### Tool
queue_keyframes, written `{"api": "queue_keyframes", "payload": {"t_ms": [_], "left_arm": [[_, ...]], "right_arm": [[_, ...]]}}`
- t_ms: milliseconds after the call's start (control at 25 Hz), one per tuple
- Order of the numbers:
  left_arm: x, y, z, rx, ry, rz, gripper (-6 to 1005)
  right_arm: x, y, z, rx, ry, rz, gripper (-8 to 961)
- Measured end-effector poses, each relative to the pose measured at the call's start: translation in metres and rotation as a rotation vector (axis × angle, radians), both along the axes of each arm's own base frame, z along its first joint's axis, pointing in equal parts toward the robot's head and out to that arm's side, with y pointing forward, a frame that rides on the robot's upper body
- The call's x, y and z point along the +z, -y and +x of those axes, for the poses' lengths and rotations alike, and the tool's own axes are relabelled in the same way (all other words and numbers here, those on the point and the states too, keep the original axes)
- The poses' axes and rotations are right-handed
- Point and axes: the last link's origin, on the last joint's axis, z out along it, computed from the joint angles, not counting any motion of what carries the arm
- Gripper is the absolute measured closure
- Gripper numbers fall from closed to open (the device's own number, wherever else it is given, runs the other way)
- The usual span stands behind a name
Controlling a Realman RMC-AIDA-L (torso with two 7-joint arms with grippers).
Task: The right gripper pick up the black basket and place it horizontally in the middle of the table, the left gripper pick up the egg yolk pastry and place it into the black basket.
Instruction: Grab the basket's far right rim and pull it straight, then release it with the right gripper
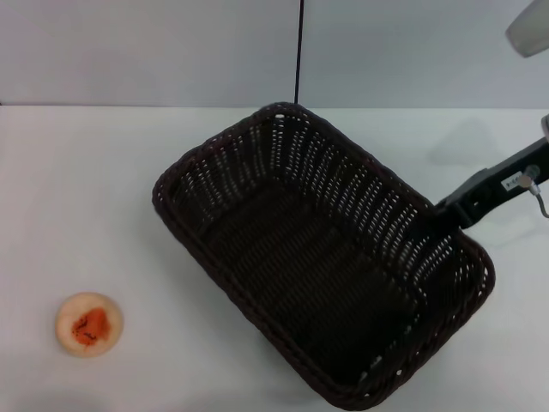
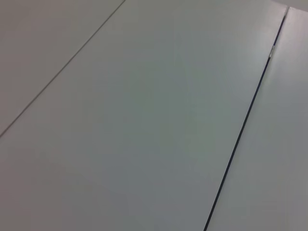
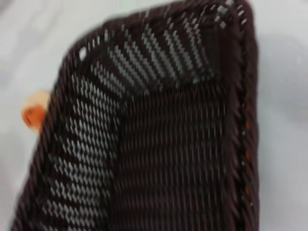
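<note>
White counter (image 1: 103,189) runs back to a pale grey wall (image 1: 146,51) with a thin dark vertical seam (image 1: 300,51). Item one: right tool (image 1: 439,209), black, angular, with a small white label and a thin wire on its body, reaching in from the robot's right side; its tip meets the rim of the basket's long side, near the right-hand corner; whether it grips the rim or merely touches it cannot be told, since the jaws are hidden against the dark weave. Item two: basket (image 1: 317,257), large, rectangular, dark brown-black wicker with braided rim and slanted openwork sides, sitting diagonally on the counter directly below and in front of the right tool, one corner toward the wall, the opposite corner toward the robot; nothing lies inside it. The right wrist view looks at a slant down into the basket (image 3: 163,144), showing floor, two walls and a far corner. Item three: pastry (image 1: 89,324), small, round, pale cream with an orange-red centre, on the counter well apart from the right tool, beyond the basket's far long side and clear of its rim; a sliver of it (image 3: 34,113) shows past the basket wall in the right wrist view. Item four: left tool, not in view; its wrist camera shows only pale flat panels (image 2: 144,120) crossed by a dark seam (image 2: 245,125).
</note>
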Motion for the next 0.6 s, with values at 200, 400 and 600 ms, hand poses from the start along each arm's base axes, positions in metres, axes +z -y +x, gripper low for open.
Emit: {"api": "queue_keyframes", "payload": {"t_ms": [200, 400, 600], "left_arm": [[0.001, 0.0, 0.0, -0.001, 0.001, 0.008, 260], [0.002, 0.0, 0.001, -0.003, 0.001, 0.013, 260], [0.002, -0.003, 0.001, -0.01, 0.001, 0.016, 259]], "right_arm": [[0.014, -0.003, -0.001, 0.001, -0.109, 0.048, 747], [0.029, -0.005, -0.002, 0.008, -0.206, 0.082, 752], [0.051, -0.004, -0.006, 0.045, -0.304, 0.1, 752]]}}
